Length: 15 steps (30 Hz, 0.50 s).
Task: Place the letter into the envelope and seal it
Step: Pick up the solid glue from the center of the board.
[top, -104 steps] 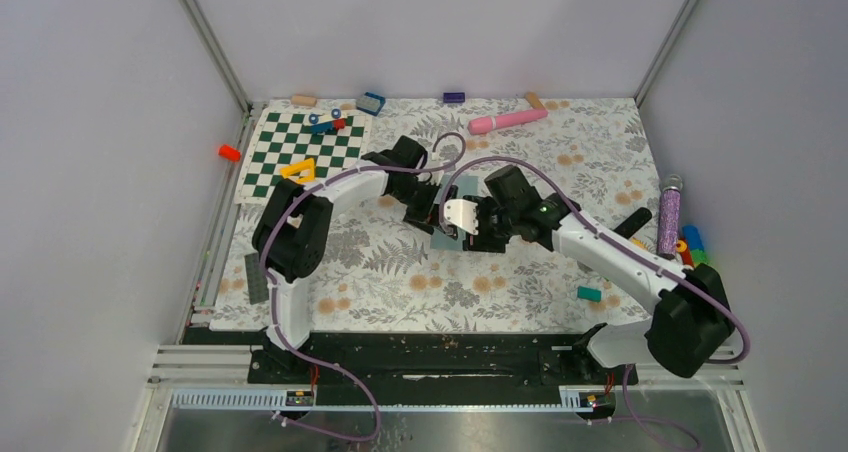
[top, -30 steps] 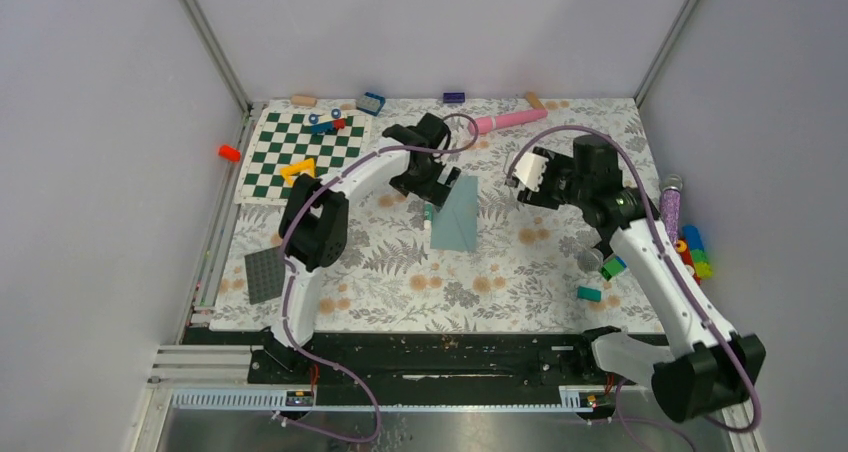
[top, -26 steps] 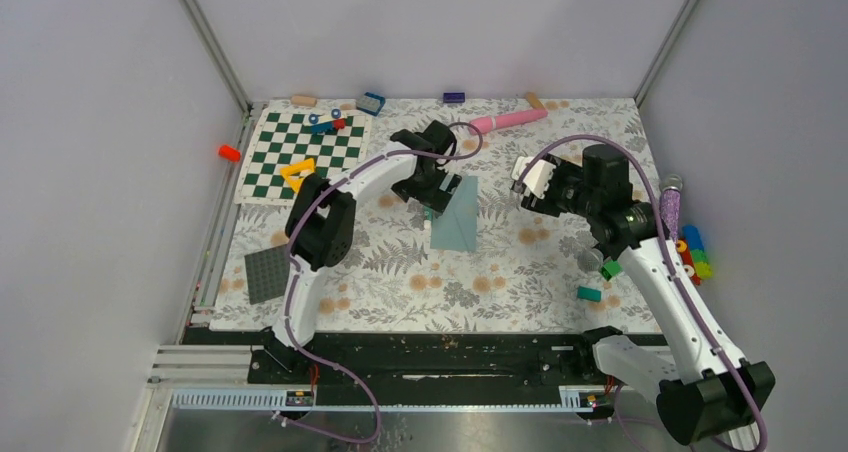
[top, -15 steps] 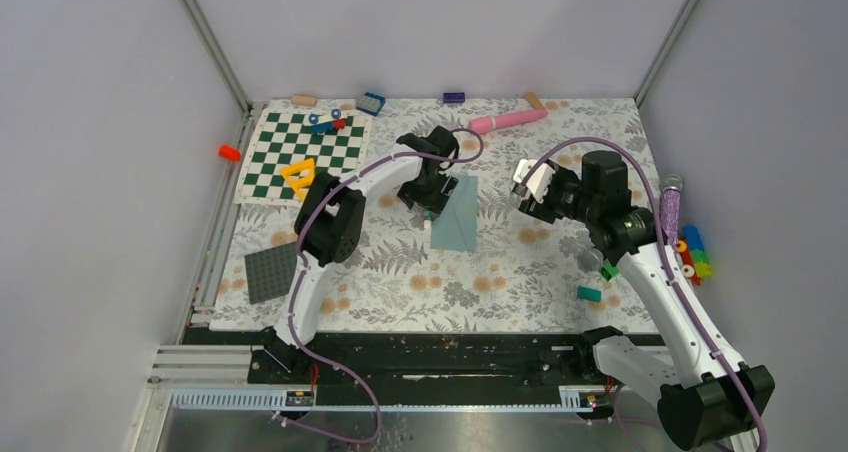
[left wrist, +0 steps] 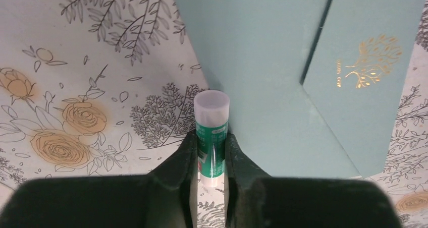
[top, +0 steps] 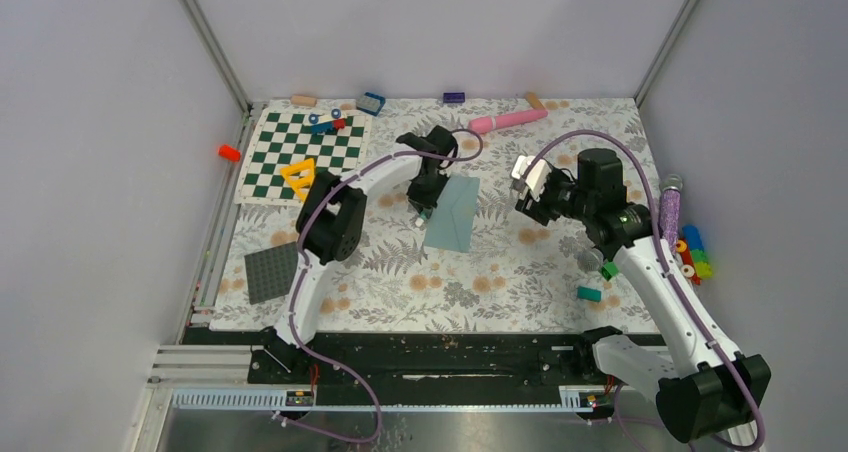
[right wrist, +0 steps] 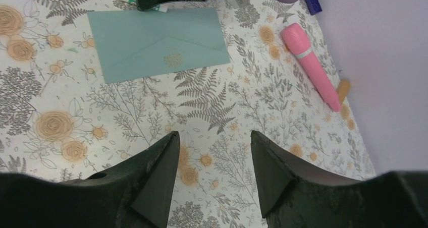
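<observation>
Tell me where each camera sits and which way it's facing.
Top external: high behind the bases, looking down on the table; left arm and right arm show.
Left wrist: on its arm, looks down its left gripper, shut on the glue stick.
Right wrist: on its arm, looks past its open right gripper at the table.
Shared: all three see the envelope.

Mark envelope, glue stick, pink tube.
envelope (left wrist: pixel 252 46): left wrist view, on the plain panel left of the flap.
glue stick (left wrist: pixel 211 137): left wrist view, on its green label.
pink tube (right wrist: pixel 312 69): right wrist view, middle of its body.
</observation>
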Motion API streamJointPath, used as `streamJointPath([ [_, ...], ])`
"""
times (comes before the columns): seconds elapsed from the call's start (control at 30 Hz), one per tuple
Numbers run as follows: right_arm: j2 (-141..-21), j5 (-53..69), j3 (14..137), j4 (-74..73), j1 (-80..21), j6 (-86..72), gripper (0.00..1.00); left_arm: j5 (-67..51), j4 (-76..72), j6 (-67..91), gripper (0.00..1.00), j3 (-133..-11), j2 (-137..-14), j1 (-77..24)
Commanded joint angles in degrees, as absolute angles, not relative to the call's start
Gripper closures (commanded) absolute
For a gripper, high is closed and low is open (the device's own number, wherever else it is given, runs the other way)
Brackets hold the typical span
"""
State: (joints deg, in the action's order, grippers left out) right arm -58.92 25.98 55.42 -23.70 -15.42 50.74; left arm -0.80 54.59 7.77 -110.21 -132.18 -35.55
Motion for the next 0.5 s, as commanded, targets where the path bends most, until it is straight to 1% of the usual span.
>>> streamJointPath([
  [0.0,-59.9,30.0,58.4,-22.7,-15.3,47.1,0.39,-3.8,54.3,7.7,1.00,-108.9,-126.9,-33.6],
  [0.13,-60.2,34.2,59.9,-24.3,-15.3,46.5,0.38,-10.1,53.3,5.8,1.00,-108.0,-121.9,-31.3],
  [0.37,-61.6,51.8,60.5,-29.2,-15.3,50.3,0.39,-36.5,51.2,-3.6,1.00,-105.3,-110.0,-30.0],
  [0.47,-62.5,59.3,59.9,-29.9,-15.3,51.5,0.39,-44.5,51.2,-7.1,1.00,-102.0,-106.0,-31.0],
])
